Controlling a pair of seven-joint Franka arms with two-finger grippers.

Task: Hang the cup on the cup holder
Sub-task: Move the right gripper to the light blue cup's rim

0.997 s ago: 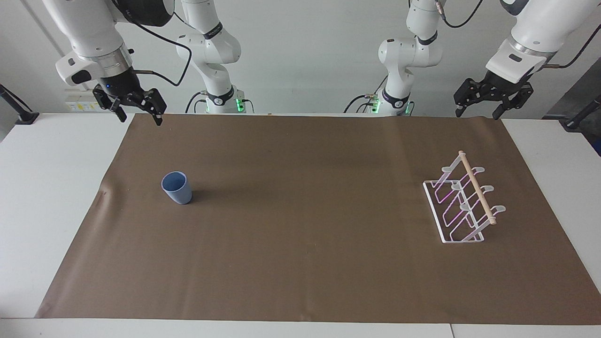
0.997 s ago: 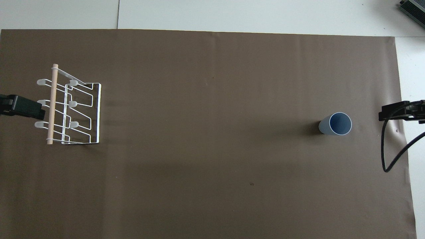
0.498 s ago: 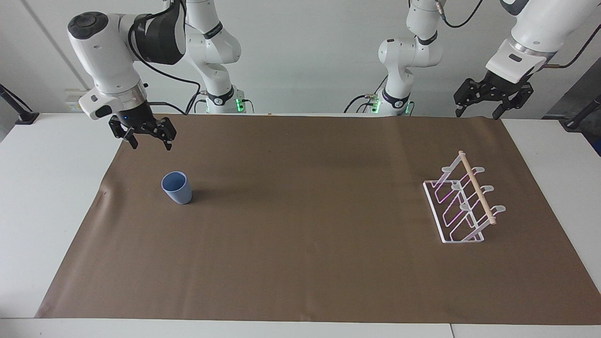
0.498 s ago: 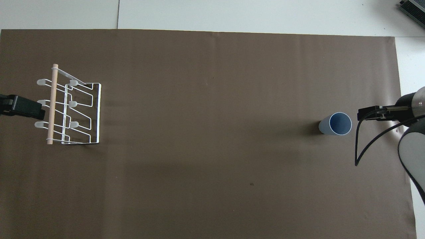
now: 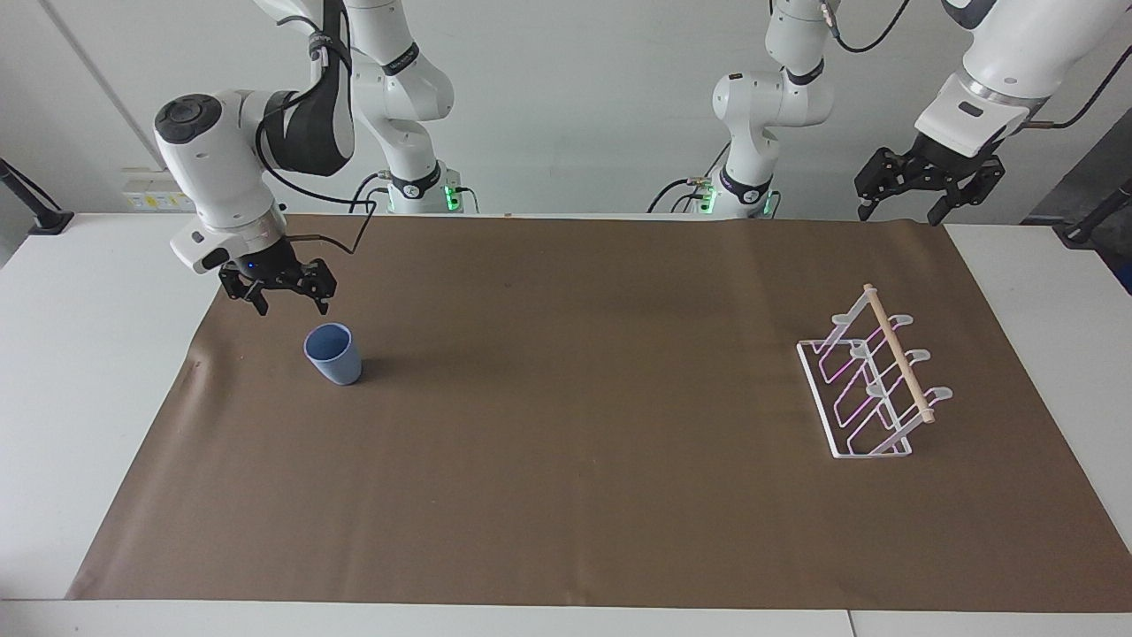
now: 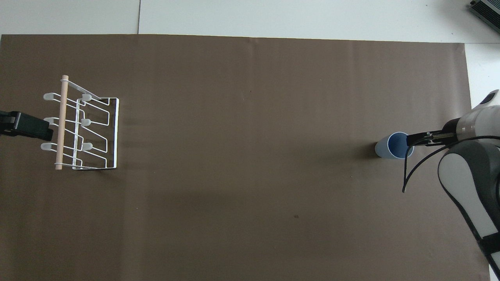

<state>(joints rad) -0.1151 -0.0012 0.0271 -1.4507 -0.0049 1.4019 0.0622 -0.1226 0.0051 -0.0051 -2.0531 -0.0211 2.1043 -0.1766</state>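
The light blue cup [image 5: 334, 354] stands upright on the brown mat toward the right arm's end of the table; it also shows in the overhead view [image 6: 392, 146]. My right gripper [image 5: 292, 303] is open and hangs over the mat just beside the cup, above its rim and not touching it. In the overhead view the right gripper [image 6: 415, 139] overlaps the rim's edge. The white wire cup holder [image 5: 871, 380] with its wooden dowel stands toward the left arm's end, also seen from overhead [image 6: 84, 128]. My left gripper [image 5: 920, 199] waits open, high over the mat's edge.
The brown mat [image 5: 575, 442] covers most of the white table [image 5: 80, 354]. A black cable [image 6: 414, 171] loops down from the right arm. A grey device [image 6: 486, 9] lies at the table's corner, farther from the robots than the cup.
My right gripper has come down from high over the mat's edge to just beside the cup. The left arm, the cup and the cup holder have not moved.
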